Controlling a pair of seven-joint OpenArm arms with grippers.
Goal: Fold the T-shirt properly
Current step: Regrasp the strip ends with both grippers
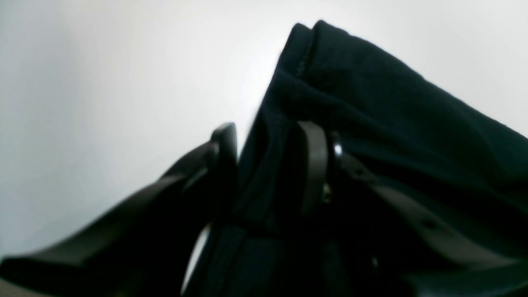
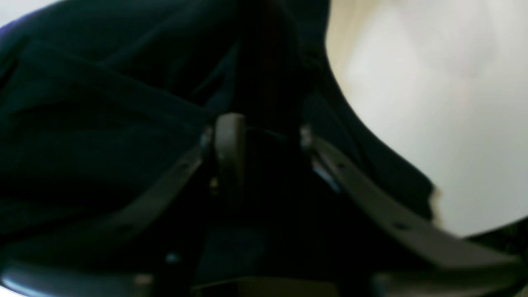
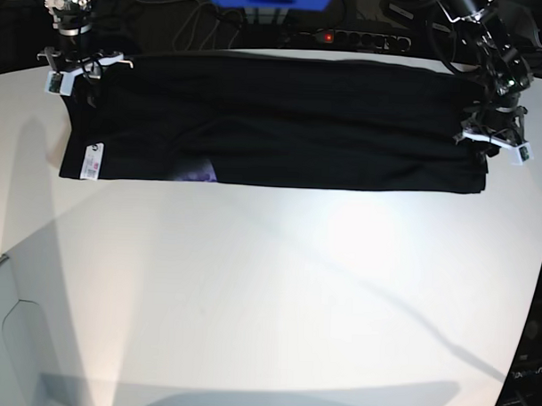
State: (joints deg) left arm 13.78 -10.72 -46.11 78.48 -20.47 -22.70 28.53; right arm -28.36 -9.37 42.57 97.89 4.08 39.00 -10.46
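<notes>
Looking down from the base view, we see the T-shirt stretched into one long, narrow black band across the far side of the white table. It seems already doubled lengthwise, judging by its thin shape: a small grey label shows near its left end, and a scrap of purple print peeks out along the near edge. We judge the long fold done. What remains, as far as we can tell, is bringing the two ends together crosswise into a compact stack.

Our left gripper sits at the band's right end in the base view. In its wrist view the left gripper has its two dark fingers partly apart with a thick bunch of black cloth between them, not yet pinching the T-shirt, whose hemmed corner rises above the fingertips against the pale table.

Our right gripper sits at the far left corner of the band. In its wrist view the right gripper has cloth all around and between its fingers, but the picture is dark and blurred. We cannot tell whether it grips the T-shirt or is letting go.
</notes>
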